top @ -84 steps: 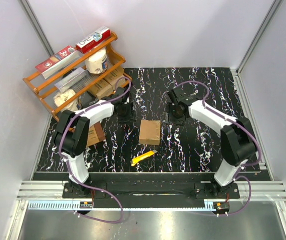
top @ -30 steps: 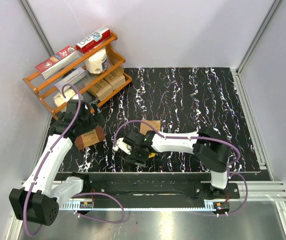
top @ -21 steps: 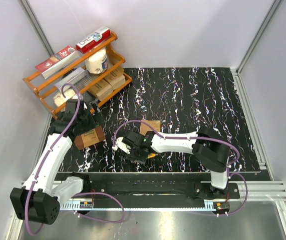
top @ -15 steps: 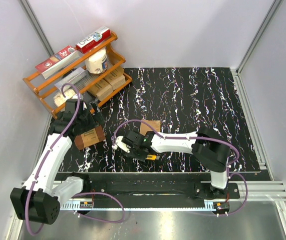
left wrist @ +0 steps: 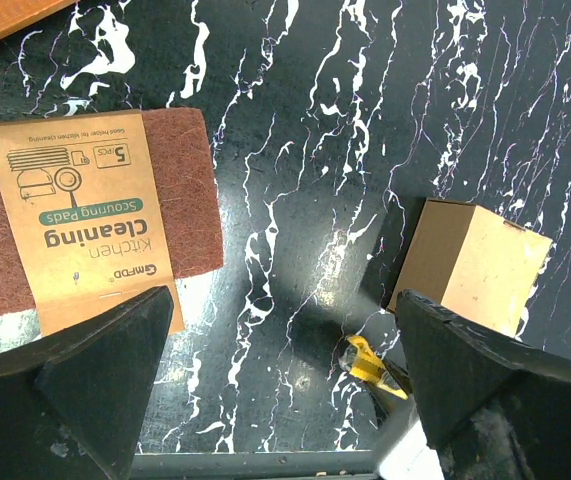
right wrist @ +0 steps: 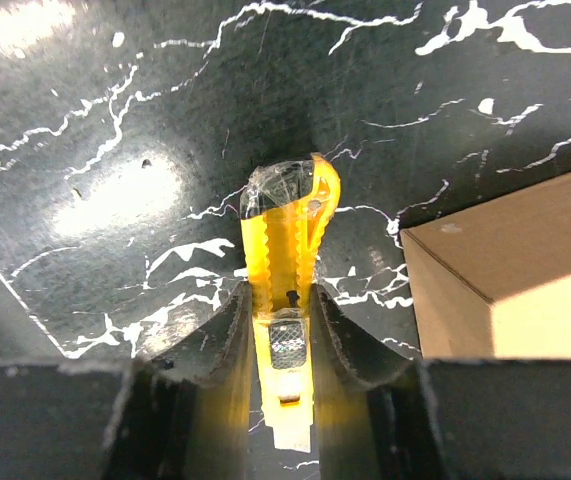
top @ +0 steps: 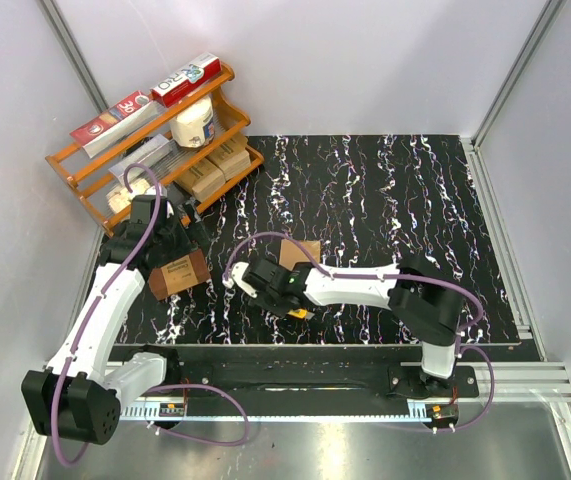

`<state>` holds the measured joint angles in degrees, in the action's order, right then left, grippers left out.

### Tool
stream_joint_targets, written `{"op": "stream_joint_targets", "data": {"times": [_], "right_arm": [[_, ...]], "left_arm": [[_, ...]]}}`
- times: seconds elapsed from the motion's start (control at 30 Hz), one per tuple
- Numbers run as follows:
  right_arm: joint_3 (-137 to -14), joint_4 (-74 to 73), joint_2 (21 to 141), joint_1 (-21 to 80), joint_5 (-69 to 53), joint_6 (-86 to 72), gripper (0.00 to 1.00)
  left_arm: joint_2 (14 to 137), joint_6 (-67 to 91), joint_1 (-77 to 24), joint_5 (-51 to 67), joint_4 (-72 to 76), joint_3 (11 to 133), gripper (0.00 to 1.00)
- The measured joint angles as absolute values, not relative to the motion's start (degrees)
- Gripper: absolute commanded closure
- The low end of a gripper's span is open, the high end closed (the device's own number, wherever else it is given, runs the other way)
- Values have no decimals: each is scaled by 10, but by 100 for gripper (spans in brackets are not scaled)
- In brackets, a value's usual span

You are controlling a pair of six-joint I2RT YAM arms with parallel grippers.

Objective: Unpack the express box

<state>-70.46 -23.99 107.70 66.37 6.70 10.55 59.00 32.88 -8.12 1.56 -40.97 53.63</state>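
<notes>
right wrist | right tool [right wrist: 278,300] clamps knife [right wrist: 285,215] | express box [right wrist: 505,270] beside | left tool [left wrist: 283,300] wide

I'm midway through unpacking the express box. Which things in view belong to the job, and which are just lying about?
For the job:
- express box
- yellow utility knife, clamped between the fingers of the right gripper

Lying about:
- pack of scouring pads, below the open left gripper
- wooden rack, stocked, at the far left
</notes>
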Motion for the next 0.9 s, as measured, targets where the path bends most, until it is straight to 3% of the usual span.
{"op": "stream_joint_targets", "data": {"times": [0.4, 0.63, 0.9], "right_arm": [[-752, -237, 967, 660, 129, -20, 81], [-802, -246, 910, 586, 177, -163, 82], [-814, -267, 824, 504, 246, -320, 85]], "left_arm": [[580, 349, -80, 14, -411, 536, 1], [544, 357, -82, 106, -356, 530, 1], [541, 363, -191, 170, -247, 519, 1]]}}
